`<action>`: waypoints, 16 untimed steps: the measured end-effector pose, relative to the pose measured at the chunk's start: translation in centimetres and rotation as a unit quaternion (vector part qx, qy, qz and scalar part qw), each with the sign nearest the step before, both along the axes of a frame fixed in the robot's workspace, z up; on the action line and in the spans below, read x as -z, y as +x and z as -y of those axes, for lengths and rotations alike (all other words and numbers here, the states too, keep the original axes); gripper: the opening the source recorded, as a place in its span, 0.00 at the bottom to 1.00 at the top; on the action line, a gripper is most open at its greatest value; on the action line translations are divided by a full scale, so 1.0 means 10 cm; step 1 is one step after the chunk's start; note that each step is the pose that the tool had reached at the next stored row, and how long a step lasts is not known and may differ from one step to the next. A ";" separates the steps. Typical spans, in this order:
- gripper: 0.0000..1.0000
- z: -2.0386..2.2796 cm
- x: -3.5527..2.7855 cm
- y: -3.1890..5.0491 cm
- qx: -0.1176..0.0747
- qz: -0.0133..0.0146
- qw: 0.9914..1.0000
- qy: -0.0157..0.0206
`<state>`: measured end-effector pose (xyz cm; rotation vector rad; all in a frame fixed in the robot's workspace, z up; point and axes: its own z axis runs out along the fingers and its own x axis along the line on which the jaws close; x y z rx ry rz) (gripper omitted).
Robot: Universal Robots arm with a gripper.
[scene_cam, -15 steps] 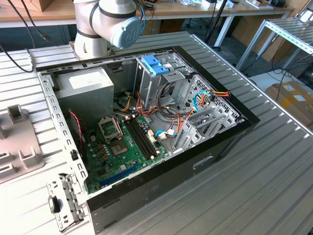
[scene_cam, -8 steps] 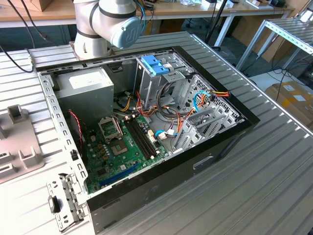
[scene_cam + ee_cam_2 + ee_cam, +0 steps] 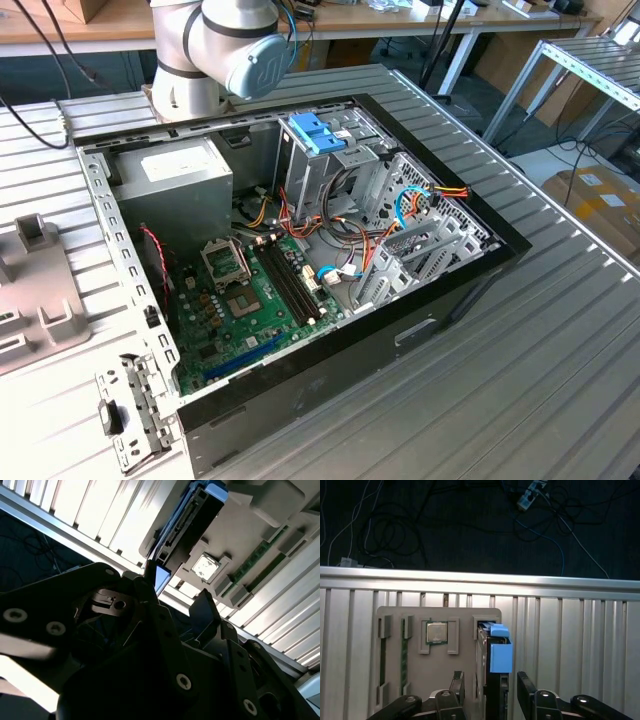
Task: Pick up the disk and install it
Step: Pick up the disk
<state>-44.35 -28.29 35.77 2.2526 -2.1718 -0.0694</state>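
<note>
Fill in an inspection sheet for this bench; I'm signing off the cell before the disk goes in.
Surface: ribbed metal table, carrying the case and the holder.
Job's things: disk stands on edge in a slot of the grey holder; the open computer case lies on the table.
Clutter: a chip sits in the holder beside the disk.
Grippers: gripper open, one finger on either side of the disk, not closed on it.
Cables: coloured wires inside the case; loose cables on the dark floor past the table edge.
Surroundings: cardboard box and a workbench beyond the table.
</note>
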 end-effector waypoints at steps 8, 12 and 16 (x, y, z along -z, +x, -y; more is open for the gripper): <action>0.55 -0.010 0.052 -0.012 0.000 0.000 1.000 0.000; 0.55 -0.017 0.068 -0.013 0.000 0.000 1.000 0.000; 0.55 -0.020 0.082 -0.013 0.000 0.000 1.000 0.000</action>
